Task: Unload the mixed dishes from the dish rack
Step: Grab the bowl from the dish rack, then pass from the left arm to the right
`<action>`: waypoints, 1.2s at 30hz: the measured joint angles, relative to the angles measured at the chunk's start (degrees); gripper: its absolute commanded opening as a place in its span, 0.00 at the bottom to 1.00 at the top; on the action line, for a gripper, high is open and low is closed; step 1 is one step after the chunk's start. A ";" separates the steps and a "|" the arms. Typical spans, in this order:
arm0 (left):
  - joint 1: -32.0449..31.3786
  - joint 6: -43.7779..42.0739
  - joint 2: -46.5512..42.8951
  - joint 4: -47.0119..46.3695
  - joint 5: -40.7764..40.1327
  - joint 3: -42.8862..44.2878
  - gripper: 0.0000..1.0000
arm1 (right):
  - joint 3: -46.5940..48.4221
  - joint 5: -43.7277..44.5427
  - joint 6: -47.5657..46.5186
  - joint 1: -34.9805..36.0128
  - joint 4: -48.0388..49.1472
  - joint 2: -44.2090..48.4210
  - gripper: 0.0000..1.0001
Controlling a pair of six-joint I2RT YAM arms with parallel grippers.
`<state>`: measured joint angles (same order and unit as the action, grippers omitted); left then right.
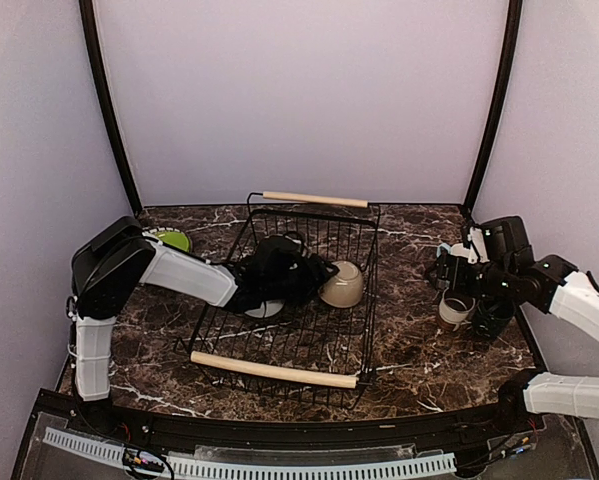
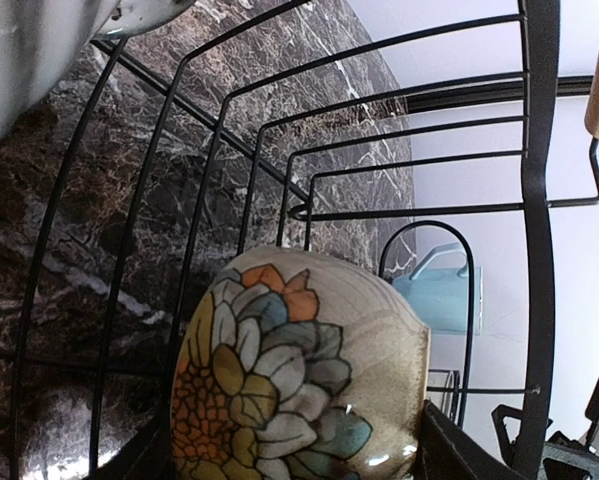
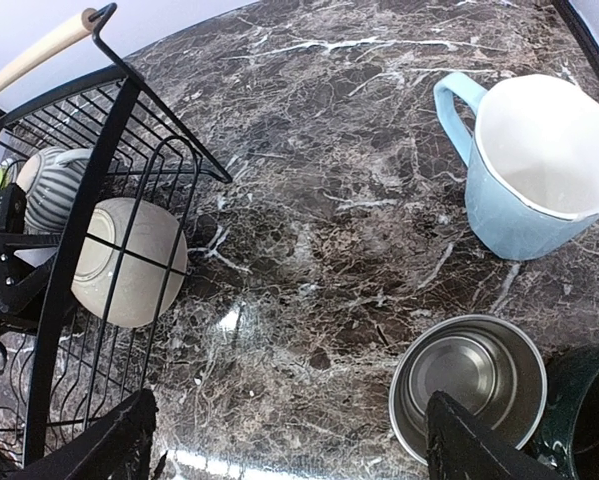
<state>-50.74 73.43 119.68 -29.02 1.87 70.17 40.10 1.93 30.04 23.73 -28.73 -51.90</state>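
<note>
Closest to you, the dish rack (image 1: 372, 300) stands mid-table, its near wooden handle (image 1: 274, 370) toward the arm bases. Your left hand (image 1: 314, 275) reaches inside it, partly closed around the floral beige bowl (image 2: 299, 370), which is tipped on its side in the rack. One dark finger (image 2: 459, 450) touches the bowl near its base; the other is hidden. A white dish (image 1: 266, 308) lies under that arm, and a grey-striped mug (image 3: 49, 190) sits beside the bowl. To the right, your right hand (image 3: 294, 450) hangs wide open and empty over the table (image 3: 309, 200), above a small cup (image 3: 469, 385) and a dark mug (image 3: 584, 420). Beyond them stands a light-blue mug (image 3: 529, 170). A green plate (image 1: 172, 240) lies on the table, far left.
</note>
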 measured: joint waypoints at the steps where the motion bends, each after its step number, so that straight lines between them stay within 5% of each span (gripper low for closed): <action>1: -0.02 -0.66 -0.48 0.50 0.24 -0.24 0.43 | 0.11 -0.28 -0.15 0.00 0.04 0.02 0.91; 20: 3.19 -5.84 -12.48 1.03 9.81 -1.75 0.36 | 4.98 -13.73 -1.68 1.88 7.08 -2.60 0.93; 36: 4.76 5.42 -14.82 -19.26 20.50 -4.63 0.35 | 5.40 -35.69 16.90 7.41 44.22 -16.13 0.86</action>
<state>-45.98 78.85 104.86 -48.27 22.37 65.54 45.50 -33.76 46.94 31.14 15.49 -68.03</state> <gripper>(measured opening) 0.731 0.903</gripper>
